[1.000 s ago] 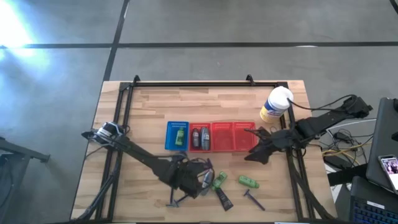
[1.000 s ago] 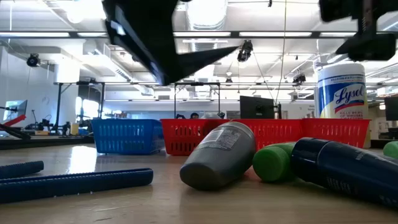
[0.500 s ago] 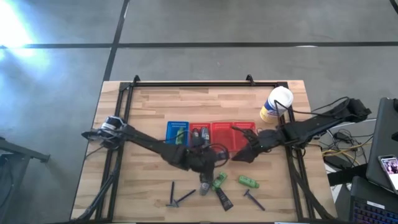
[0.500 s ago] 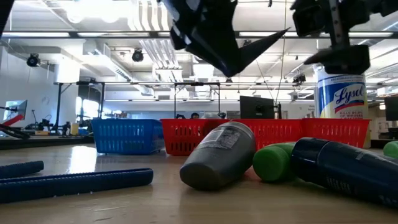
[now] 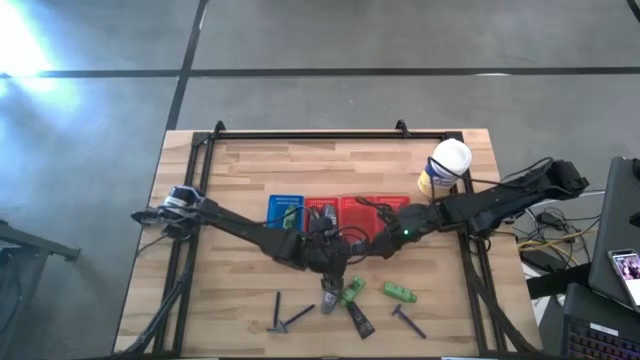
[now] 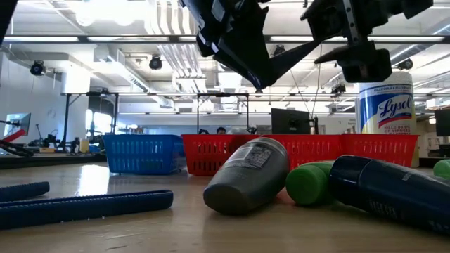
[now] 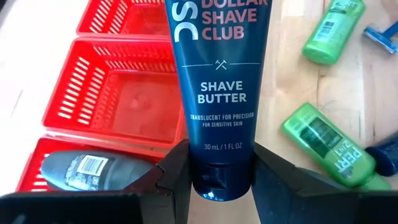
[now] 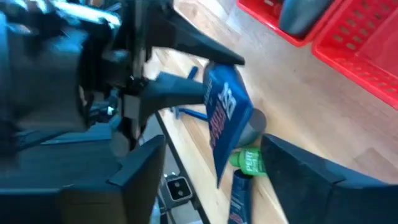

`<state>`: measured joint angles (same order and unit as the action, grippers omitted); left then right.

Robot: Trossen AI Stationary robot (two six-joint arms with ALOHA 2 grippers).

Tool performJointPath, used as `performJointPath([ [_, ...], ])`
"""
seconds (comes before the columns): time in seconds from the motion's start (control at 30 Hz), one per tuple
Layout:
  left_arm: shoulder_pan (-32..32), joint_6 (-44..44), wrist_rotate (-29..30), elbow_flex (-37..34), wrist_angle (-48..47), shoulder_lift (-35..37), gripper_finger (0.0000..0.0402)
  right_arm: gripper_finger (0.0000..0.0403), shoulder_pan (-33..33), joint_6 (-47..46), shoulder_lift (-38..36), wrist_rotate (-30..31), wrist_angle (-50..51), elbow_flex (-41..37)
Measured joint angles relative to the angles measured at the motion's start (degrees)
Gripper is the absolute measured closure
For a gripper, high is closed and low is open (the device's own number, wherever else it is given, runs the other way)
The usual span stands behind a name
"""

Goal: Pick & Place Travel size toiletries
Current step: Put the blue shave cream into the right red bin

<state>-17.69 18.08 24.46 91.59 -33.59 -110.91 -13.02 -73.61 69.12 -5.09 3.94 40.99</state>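
Presently the left end effector, at mid-frame in the high view, is clenched on the dark shave butter tube, held just in front of the red baskets. Just to its right the right end effector, fingers parted and empty, hovers near; the arms may collide. Below, green bottles and razors clutter the tabletop.

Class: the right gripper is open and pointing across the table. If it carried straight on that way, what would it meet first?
Most likely the blue shave butter tube held by the left gripper: in the right wrist view it sits just ahead of the right gripper. Depth is unclear.
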Motion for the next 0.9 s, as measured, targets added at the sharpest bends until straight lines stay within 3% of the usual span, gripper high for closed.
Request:
performJointPath([
  [0.57,0.3,-0.5,0.2,0.0,-0.1,0.0,0.0268,0.0382,1.0,2.2,0.0,2.1,0.3,-0.2],
  [0.9,0.4,0.2,0.4,0.0,-0.3,0.1,0.0225,0.0394,1.0,4.6,0.0,3.3,0.4,-0.2],
])
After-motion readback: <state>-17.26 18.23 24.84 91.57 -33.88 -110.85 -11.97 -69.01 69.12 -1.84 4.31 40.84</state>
